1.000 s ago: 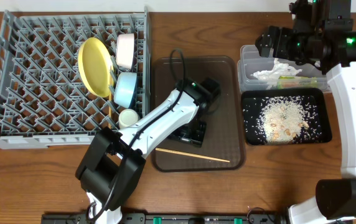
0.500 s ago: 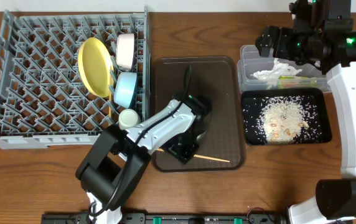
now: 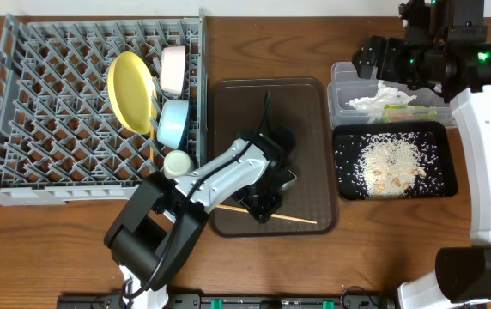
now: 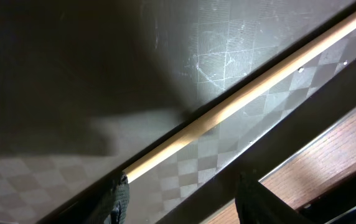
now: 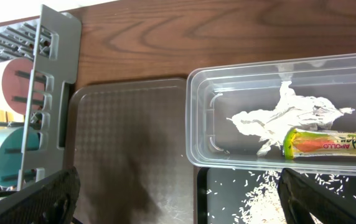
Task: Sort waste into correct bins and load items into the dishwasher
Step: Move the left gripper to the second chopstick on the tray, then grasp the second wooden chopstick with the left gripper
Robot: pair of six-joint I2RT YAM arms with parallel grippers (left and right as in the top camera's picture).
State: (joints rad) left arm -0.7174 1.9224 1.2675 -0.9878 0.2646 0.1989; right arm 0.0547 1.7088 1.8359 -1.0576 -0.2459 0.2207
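Left wrist view: my left fingers (image 4: 119, 199) spread, empty, low over the chopstick (image 4: 228, 109) lying flat on the brown tray (image 4: 72, 50); I fear closing rolls it away; right fingers (image 5: 35, 199) spread, empty.

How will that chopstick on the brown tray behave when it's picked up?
The chopstick looks thin, stiff and light, so it should lift without bending. Round and lying flat on the tray, it may roll or slip when pinched.
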